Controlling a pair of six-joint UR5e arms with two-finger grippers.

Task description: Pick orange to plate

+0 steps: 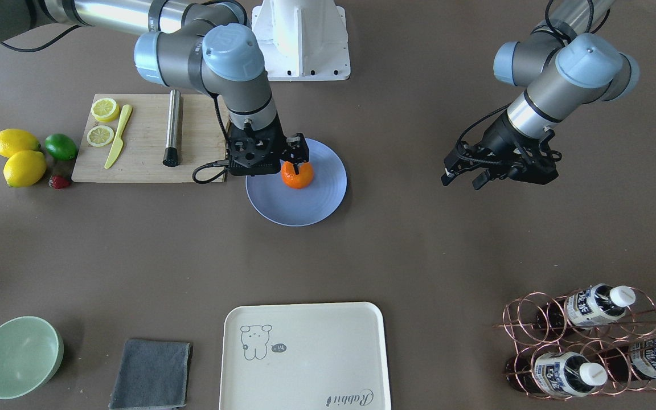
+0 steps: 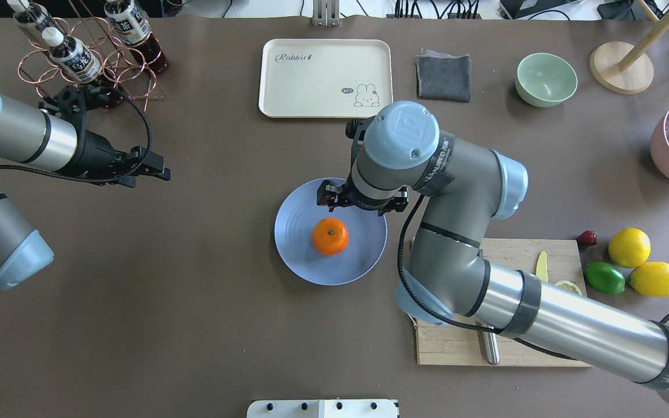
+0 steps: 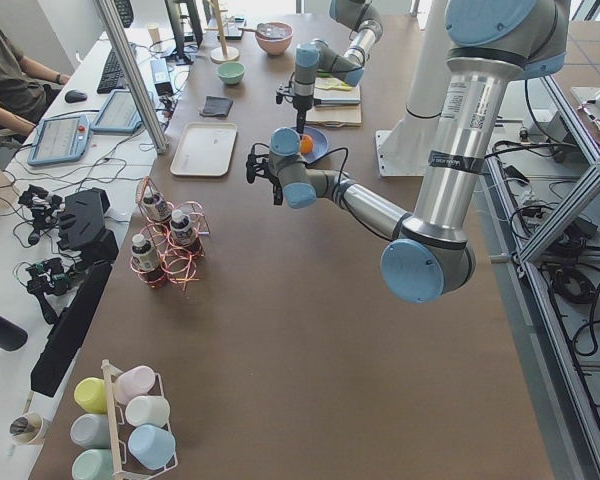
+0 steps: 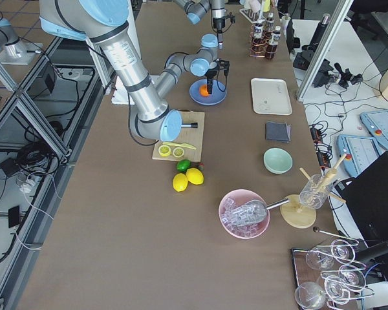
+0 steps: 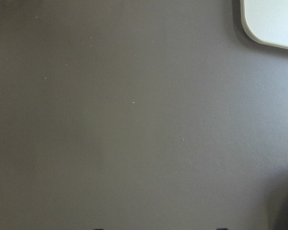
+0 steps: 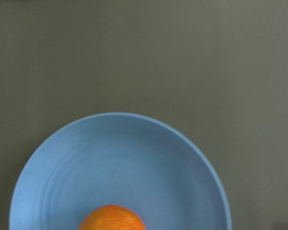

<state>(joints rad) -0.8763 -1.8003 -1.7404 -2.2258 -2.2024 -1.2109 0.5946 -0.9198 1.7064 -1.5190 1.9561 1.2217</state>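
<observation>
The orange (image 1: pixel 297 175) rests on the periwinkle-blue plate (image 1: pixel 305 206), a little off its centre. From overhead the orange (image 2: pixel 330 236) shows whole, stem dot up, on the plate (image 2: pixel 299 252). My right gripper (image 1: pixel 298 156) hangs just above the fruit, fingers apart and open, holding nothing. Its wrist view shows only the plate (image 6: pixel 120 158) and the top of the orange (image 6: pixel 113 219) at the bottom edge. My left gripper (image 1: pixel 463 179) hovers open over bare table, far from the plate, and appears overhead as the left gripper (image 2: pixel 157 171).
Next to the plate lies a wooden cutting board (image 1: pixel 146 165) with lemon slices, a yellow knife and a metal rod. Lemons (image 1: pixel 20 159), a lime and a strawberry lie beyond it. A cream tray (image 1: pixel 305 353), green bowl (image 1: pixel 17 356), grey cloth (image 1: pixel 151 373) and bottle rack (image 1: pixel 584 341) line the far edge.
</observation>
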